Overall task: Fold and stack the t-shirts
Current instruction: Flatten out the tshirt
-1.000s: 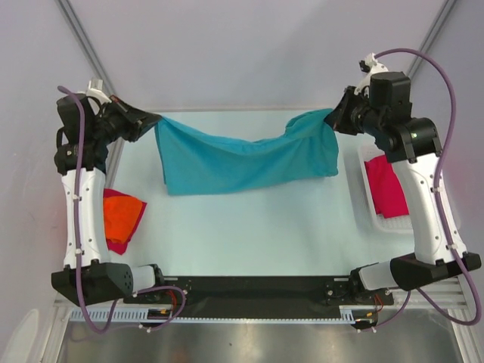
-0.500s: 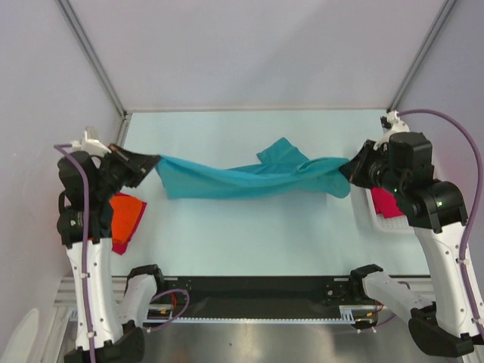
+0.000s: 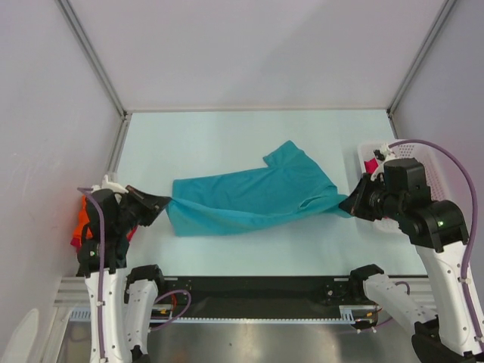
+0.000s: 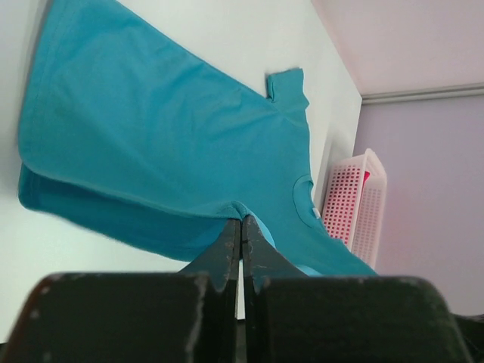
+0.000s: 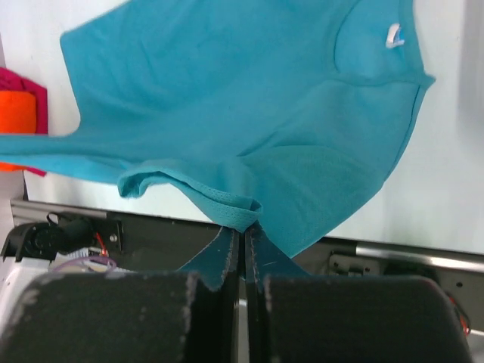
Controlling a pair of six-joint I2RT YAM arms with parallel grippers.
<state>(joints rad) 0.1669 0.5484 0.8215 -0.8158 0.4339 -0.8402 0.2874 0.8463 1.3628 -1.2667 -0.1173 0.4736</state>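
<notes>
Two pinched corners keep the teal t-shirt (image 3: 253,193) stretched across the near middle of the table (image 3: 227,136). Its long axis runs left to right. The left gripper (image 3: 165,203) is clamped on the left end and the right gripper (image 3: 349,206) is clamped on the right end, each with its jaws pressed together on a fold of cloth. One sleeve (image 3: 283,151) points toward the far side, and the middle of the shirt sags onto the table. In the left wrist view the collar with its white neck label (image 4: 314,213) lies toward the end nearer the basket.

Just right of the right gripper stands the white lattice basket (image 3: 368,149), with a magenta shirt (image 3: 372,165) inside, mostly covered by the right arm. An orange shirt (image 3: 82,223) sits behind the left arm at the table's left edge, with only a sliver showing. The cloth under it is too hidden to make out.
</notes>
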